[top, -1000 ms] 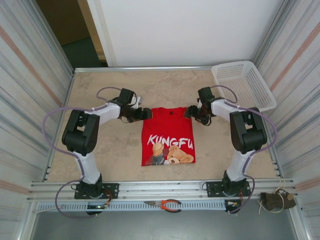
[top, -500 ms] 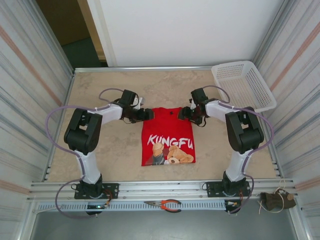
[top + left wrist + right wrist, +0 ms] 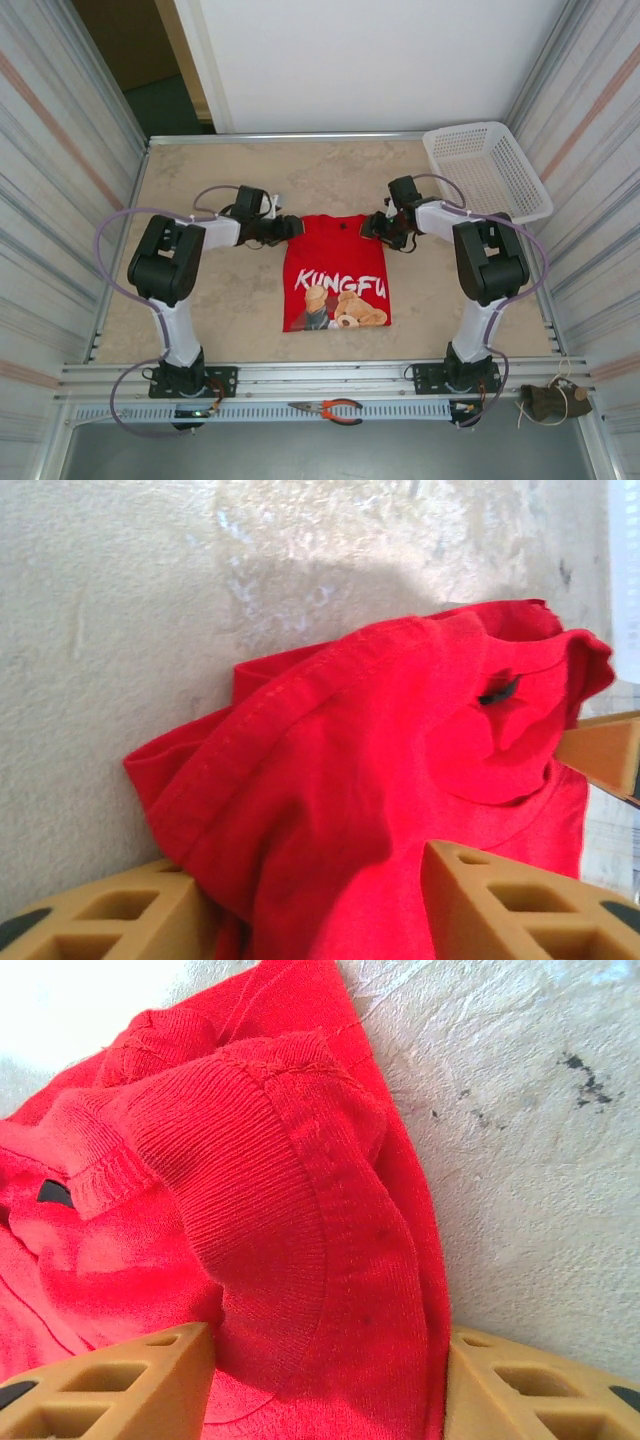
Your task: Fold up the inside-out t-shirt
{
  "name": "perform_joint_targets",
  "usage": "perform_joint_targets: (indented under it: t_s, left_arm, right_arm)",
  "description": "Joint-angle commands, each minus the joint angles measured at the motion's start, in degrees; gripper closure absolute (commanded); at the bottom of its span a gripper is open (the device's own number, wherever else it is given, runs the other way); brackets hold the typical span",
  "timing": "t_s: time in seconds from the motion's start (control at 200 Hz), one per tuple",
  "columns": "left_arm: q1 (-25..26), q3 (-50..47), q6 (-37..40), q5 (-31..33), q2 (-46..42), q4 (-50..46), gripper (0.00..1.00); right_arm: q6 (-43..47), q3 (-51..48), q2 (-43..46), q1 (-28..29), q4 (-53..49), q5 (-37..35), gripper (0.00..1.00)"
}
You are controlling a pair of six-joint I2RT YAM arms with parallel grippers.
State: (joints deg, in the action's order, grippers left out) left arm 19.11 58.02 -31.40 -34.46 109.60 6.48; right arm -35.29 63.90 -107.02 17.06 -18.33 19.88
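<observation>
Closing in on both far corners of the shirt [image 3: 335,270] — jaws narrowing round cloth, perhaps not yet clamped — fold-lift next.

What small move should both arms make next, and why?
Probably close both jaws fully: the left gripper and right gripper each straddle a far corner of the t-shirt, cloth bunched between fingers that stand apart, so nothing looks pinched yet.

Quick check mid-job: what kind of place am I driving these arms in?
Most likely a lab robot cell rather than a home: ribbed panel walls box in a stone-look table, the arm bases are bolted to an aluminium rail at its near edge, and pliers lie beside that rail.
</observation>
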Motion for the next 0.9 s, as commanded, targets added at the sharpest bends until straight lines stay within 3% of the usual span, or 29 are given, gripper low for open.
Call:
perform_joint_targets:
  t_s: [0.0,0.291,0.456,0.516,0.581,0.741,0.892]
  left_arm:
    - [0.9,-2.4,-1.0,-2.7,1.9,2.5,0.41]
    - [-0.8,-7.2,-4.2,-7.0,1.1,10.1,0.45]
    - [-1.4,-9.2,-7.4,-8.6,1.9,15.7,0.56]
    - [-1.4,-9.2,-7.3,-8.3,2.2,15.6,0.53]
    - [-1.4,-9.3,-7.1,-8.1,2.5,15.8,0.48]
    - [-1.2,-9.0,-8.0,-7.9,3.5,17.0,0.39]
    - [-0.4,-8.2,-8.8,-7.3,5.1,17.8,0.59]
  right_arm:
    - [-1.3,-2.0,-2.9,0.5,5.8,3.4,0.47]
    - [-4.4,-5.6,-2.0,-1.0,13.1,8.3,0.48]
    - [-5.6,-6.0,-2.1,-1.2,15.2,9.3,0.56]
    - [-5.8,-6.1,-2.1,-1.2,15.7,9.1,0.63]
    - [-6.2,-6.1,-2.7,-1.3,15.9,9.5,0.64]
    - [-6.9,-5.2,-4.0,-1.0,15.6,8.9,0.53]
    - [-6.8,-5.4,-4.0,-0.9,15.3,8.0,0.73]
